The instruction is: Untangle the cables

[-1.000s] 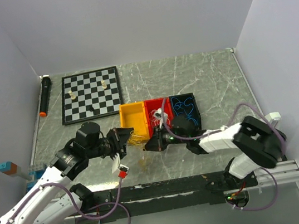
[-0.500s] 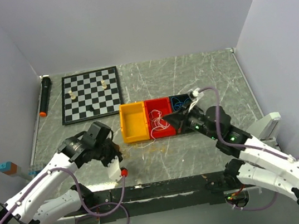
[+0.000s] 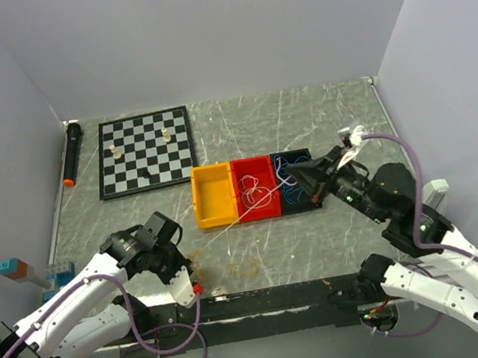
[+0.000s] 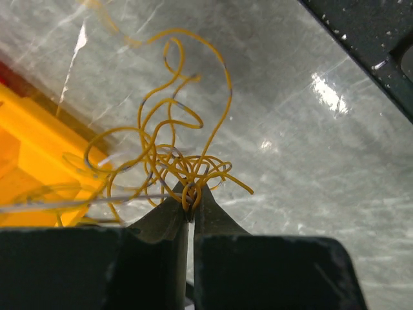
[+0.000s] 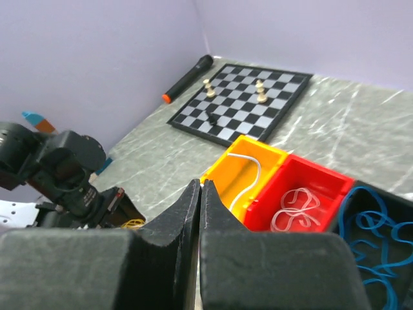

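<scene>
Left gripper (image 4: pixel 190 201): lower left of the overhead view, low over the table (image 3: pixel 338 119). Jaws closed to a narrow slit, pinching the yellow cable (image 4: pixel 184 169) at the base of its tangle. The loops fan out above the fingertips in the left wrist view, over bare marble, with the yellow bin (image 4: pixel 26 148) at the left edge of that frame. A thin pale strand crosses the tangle towards the left edge, too blurred to identify with certainty.

Right gripper (image 5: pixel 200 187): right of centre in the overhead view, raised above the black bin (image 3: pixel 294 154). Jaws pressed together. A strand of white cable is caught between them.

White cable (image 3: pixel 255 197): looped in the red bin (image 3: pixel 252 163). In the right wrist view one strand also runs across the yellow bin. In the overhead view a fine white line runs from the right gripper down-left over the table, towards the left gripper.

Blue cable (image 5: pixel 368 223): coiled inside the black bin.

The three bins stand touching in a row at frame centre: yellow, red, black, left to right.

Chessboard (image 3: pixel 145 151): upper left, with a few pieces on it. A black marker (image 3: pixel 72 154) with an orange tip lies just left of it.
</scene>
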{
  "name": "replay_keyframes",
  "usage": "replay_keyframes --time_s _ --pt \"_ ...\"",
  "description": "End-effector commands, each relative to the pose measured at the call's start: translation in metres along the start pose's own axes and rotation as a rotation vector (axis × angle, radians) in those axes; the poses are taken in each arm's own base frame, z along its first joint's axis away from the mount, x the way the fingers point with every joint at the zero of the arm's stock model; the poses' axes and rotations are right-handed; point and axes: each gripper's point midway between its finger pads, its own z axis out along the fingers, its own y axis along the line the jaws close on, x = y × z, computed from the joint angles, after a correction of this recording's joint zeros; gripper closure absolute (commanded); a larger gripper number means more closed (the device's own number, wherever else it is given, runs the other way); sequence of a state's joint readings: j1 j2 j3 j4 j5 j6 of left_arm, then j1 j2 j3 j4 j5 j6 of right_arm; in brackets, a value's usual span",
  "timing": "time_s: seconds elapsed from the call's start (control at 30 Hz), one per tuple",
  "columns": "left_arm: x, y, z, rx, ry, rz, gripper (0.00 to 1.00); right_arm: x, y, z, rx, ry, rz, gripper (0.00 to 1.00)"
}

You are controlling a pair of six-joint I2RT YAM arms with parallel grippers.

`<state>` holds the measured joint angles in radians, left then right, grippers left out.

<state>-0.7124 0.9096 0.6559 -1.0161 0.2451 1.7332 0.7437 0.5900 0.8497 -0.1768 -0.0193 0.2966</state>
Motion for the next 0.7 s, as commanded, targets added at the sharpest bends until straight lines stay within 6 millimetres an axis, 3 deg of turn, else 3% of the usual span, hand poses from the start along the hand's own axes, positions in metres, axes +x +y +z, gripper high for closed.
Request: replay_keyframes --time_s 0.0,0.27,0.4,0.47,0.5,0.67 --pt "0.008 -0.033 0.013 0.102 0.039 -0.002 0.97 -0.078 -0.006 -0.03 0.096 -0.205 -0.096 1.0" --pt "0.013 -0.038 0.02 0.138 0.054 -0.019 0.9 -0.12 -0.006 -0.04 0.14 -0.295 -0.166 1.0" --pt "0.011 -0.031 0.02 0.12 0.042 -0.055 0.85 -0.125 0.001 -0.03 0.111 -0.295 -0.176 1.0" --pt "0.011 -0.031 0.021 0.124 0.04 -0.072 0.78 -0.133 0.001 -0.029 0.123 -0.31 -0.18 1.0" --pt "0.012 -0.033 0.021 0.134 0.041 -0.077 0.67 -0.14 0.003 -0.031 0.119 -0.336 -0.186 1.0" --pt "0.013 -0.034 0.025 0.134 0.042 -0.081 0.68 -0.164 0.014 -0.03 0.095 -0.368 -0.214 1.0"
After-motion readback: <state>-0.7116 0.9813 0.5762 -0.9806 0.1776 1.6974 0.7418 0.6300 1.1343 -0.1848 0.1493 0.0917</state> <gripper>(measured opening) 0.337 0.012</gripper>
